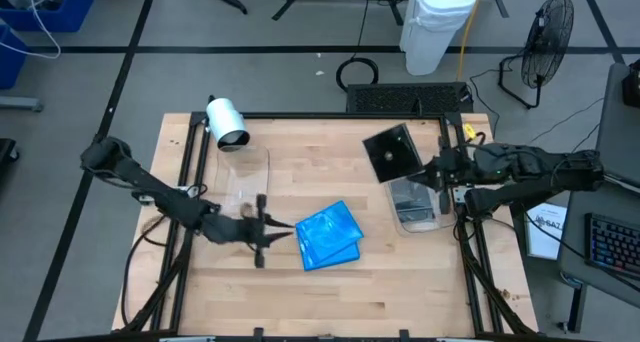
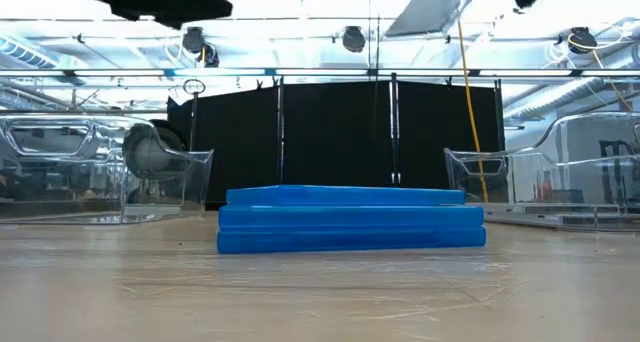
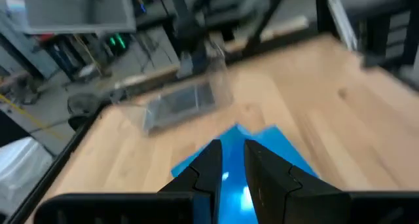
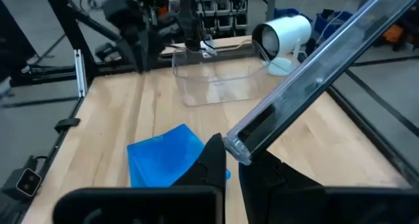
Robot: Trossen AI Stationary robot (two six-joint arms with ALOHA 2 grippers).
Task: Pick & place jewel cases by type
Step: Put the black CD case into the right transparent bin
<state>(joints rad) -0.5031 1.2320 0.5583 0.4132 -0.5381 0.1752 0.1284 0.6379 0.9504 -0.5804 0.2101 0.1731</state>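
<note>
So the left gripper point(image 1: 268, 234) is hovering well above the table, fingers point(image 3: 211, 164) nearly together and clamped on nothing, and the stack of blue jewel cases point(image 1: 328, 236) is lying just beside it toward the table's middle, right off the fingertips. That's the relation that matters: the left arm is way nearer to the blue stack, and the stack's near edge is facing it. Farther across, the right gripper point(image 1: 436, 172) is pinching a dark jewel case point(image 1: 392, 152) by its edge, holding it tilted up over the clear tub point(image 1: 417, 204) on the right side. The other clear tub point(image 1: 243, 172) is sitting behind the left gripper.
</note>
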